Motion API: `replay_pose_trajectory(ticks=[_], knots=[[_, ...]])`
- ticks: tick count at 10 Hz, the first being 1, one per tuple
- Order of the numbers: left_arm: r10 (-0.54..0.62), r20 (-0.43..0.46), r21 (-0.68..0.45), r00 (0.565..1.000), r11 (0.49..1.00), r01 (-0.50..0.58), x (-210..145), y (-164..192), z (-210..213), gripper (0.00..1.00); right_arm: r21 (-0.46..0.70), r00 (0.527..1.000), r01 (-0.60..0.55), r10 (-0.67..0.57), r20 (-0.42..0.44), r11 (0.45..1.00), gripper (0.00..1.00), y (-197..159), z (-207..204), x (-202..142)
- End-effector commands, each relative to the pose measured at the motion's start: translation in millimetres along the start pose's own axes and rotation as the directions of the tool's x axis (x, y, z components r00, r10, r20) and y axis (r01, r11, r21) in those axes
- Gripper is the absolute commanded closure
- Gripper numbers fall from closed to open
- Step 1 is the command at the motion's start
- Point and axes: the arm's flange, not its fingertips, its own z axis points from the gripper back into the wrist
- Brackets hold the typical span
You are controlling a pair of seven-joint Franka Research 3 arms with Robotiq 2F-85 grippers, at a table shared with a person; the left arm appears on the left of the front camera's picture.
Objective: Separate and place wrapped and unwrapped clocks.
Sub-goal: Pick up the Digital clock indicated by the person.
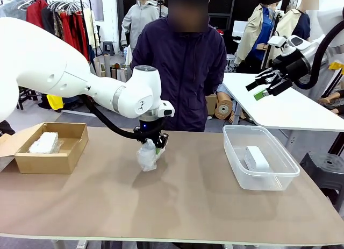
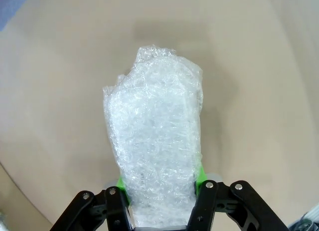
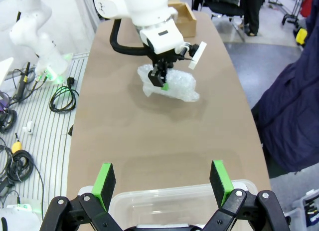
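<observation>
**Left gripper pinches a wrapped clock at mid-tabletop**

The left gripper (image 1: 152, 143) points straight down near the middle of the tabletop (image 1: 193, 206), its green pads pressed against both sides of a wrapped clock (image 1: 146, 155). In the left wrist view the bubble-wrapped bundle stretches away from between the pads. Its lower end appears to hang clear of the tabletop, though the crumpled wrap makes that hard to tell for sure.

A second wrapped clock (image 1: 44, 142) lies inside the open cardboard box (image 1: 54, 162) at the robot's left end of the tabletop. The bare white clock (image 1: 256, 158) lies in the clear plastic tub (image 1: 237, 162) toward the right end, well apart from the box.

The right gripper (image 1: 267, 85) hangs high above the right side, its fingers spread wide with nothing between them; its wrist view looks down past the tub's rim. A person (image 1: 188, 71) in a dark jacket stands at the far edge.
</observation>
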Motion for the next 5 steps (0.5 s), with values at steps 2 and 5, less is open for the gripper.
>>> replay_pose_trajectory(ticks=[2, 5], knots=[[-0.002, -0.031, 0.023, 1.0, 1.0, 0.003, 8.2, 14.9, 45.9, 1.0, -0.002, 1.0, -0.006, 0.006, 0.0, 1.0, 0.0, 1.4, 1.1, 1.6], [-0.002, -0.055, 0.03, 0.998, 1.0, 0.004, 43.8, 22.4, 105.2, 1.0, -0.002, 1.0, -0.006, 0.006, 0.0, 1.0, 0.0, 1.4, 1.1, 1.6]])
